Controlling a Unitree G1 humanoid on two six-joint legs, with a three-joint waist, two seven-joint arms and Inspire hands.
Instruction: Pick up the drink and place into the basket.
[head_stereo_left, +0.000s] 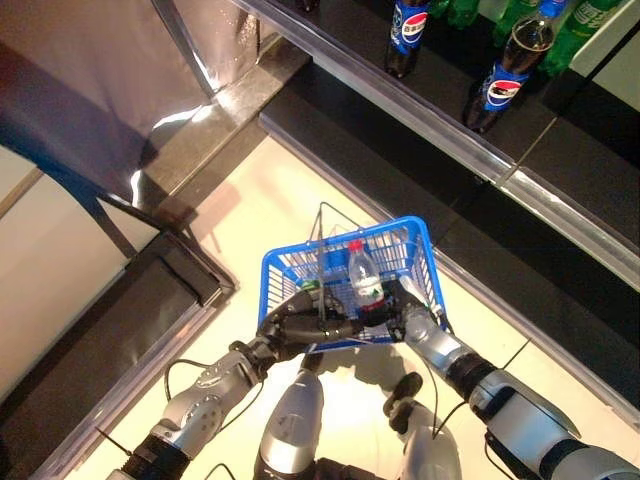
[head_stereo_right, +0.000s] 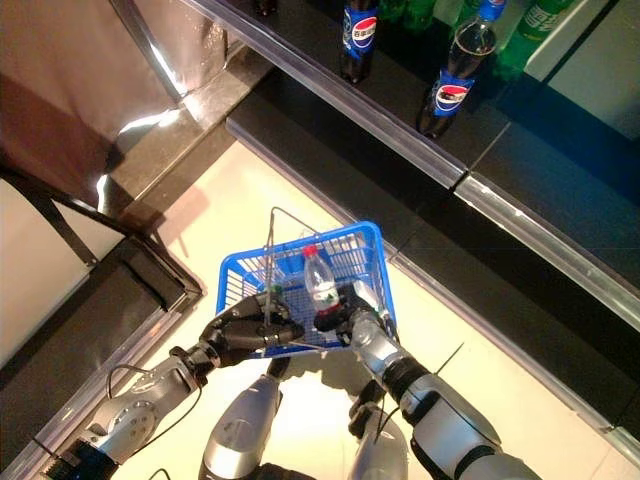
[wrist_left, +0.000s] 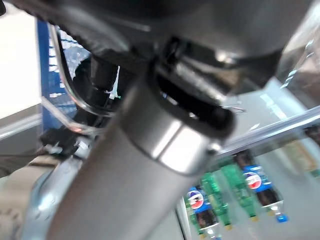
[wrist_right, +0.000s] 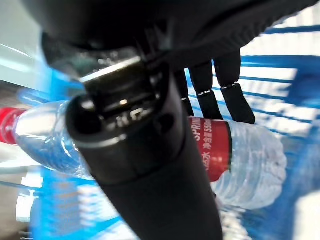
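The blue basket (head_stereo_left: 420, 235) hangs in front of me, raised off the floor. My left hand (head_stereo_left: 300, 325) is shut on its thin wire handles (wrist_left: 65, 95) at the near rim. The drink is a clear water bottle (head_stereo_left: 362, 275) with a red cap and red label. It is tilted well over inside the basket. My right hand (head_stereo_left: 415, 318) reaches over the near right rim and is shut on the bottle's lower body. In the right wrist view the fingers (wrist_right: 235, 95) curl over the bottle (wrist_right: 250, 160) against the basket's blue mesh.
A dark shelf with a metal front rail (head_stereo_left: 420, 120) runs across the back right. Cola bottles (head_stereo_left: 505, 75) and green bottles (head_stereo_left: 575, 30) stand on it. A dark metal stand (head_stereo_left: 170, 260) lies at the left. Pale floor lies under the basket.
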